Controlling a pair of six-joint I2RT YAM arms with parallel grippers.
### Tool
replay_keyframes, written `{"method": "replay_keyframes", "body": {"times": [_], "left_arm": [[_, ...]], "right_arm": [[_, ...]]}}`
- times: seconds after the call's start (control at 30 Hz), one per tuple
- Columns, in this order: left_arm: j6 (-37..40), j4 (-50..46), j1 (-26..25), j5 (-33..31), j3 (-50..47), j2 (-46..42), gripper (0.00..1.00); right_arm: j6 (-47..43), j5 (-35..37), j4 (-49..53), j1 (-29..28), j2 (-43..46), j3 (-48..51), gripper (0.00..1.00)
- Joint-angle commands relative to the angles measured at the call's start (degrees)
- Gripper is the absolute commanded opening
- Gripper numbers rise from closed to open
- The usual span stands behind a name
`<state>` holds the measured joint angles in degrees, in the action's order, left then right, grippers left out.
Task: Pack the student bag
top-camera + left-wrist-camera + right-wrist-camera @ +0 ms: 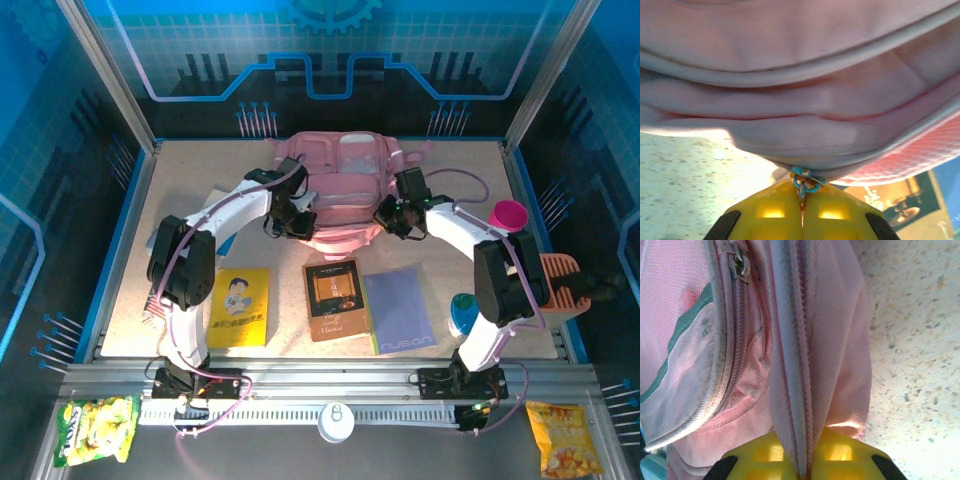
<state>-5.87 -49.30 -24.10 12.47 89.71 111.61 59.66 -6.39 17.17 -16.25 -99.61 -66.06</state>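
Probably for unzipping, the student bag (345, 185) is pinched by the right tool (801, 462), its zip pull (804, 182) clamped in the left tool (802, 217).

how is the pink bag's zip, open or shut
Shut where visible: in the right wrist view the zip on the student bag runs closed, no gap.

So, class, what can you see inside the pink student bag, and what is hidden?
Nothing inside shows. On the student bag the visible zips look closed, so fabric covers any contents. The left gripper pinches a blue zip pull; the right gripper clamps a zipped seam.
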Motion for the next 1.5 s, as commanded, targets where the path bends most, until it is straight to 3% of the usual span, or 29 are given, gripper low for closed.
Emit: {"method": "replay_keyframes", "body": {"times": [0.0, 0.17, 0.37, 0.53, 0.63, 0.8, 1.0, 1.17, 1.47], "left_arm": [[3.95, -3.92, 2.32, -6.45, -0.59, -0.51, 0.0], [3.89, -3.19, 4.86, -9.95, 1.29, 2.0, 0.0], [2.19, -0.56, 6.36, -6.56, 5.97, 6.68, 0.0], [1.14, 1.01, 5.97, -0.85, 6.35, 6.57, 0.0], [-0.16, 3.32, 4.83, 2.19, 4.56, 4.63, 0.0], [-2.78, 5.41, 1.43, 3.5, 3.74, 3.42, 0.0], [-5.74, 7.51, -2.08, 4.56, 3.89, 3.86, 0.0], [-7.05, 9.06, -4.04, 5.12, 2.36, 3.79, 0.0], [-6.55, 8.46, -4.25, 4.61, 0.98, 4.11, 0.0]], "right_arm": [[-4.13, 3.15, 0.15, 3.45, 2.2, -2.82, 0.11], [-6.04, 2.83, 0.55, 5.48, 0.89, -3.59, 0.11], [-6.11, 3.67, 0.06, 5.88, -0.55, -4.52, 0.12], [-4.73, 2.05, 0.17, 5.87, 2.58, -2.17, 0.33], [-0.48, 2.16, 6.2, 5.31, 7.02, -0.94, 0.46], [7.23, 4.49, 6.79, -0.07, 14.21, 5.46, 0.69], [16.07, 9.52, 12.39, -8.13, 13.92, 6.0, 0.88], [20.05, 11.48, 15.42, -10.02, 10.25, 4.31, 0.94], [18.31, 10.49, 12.41, -9.51, 1.1, -1.24, 0.97]]}}
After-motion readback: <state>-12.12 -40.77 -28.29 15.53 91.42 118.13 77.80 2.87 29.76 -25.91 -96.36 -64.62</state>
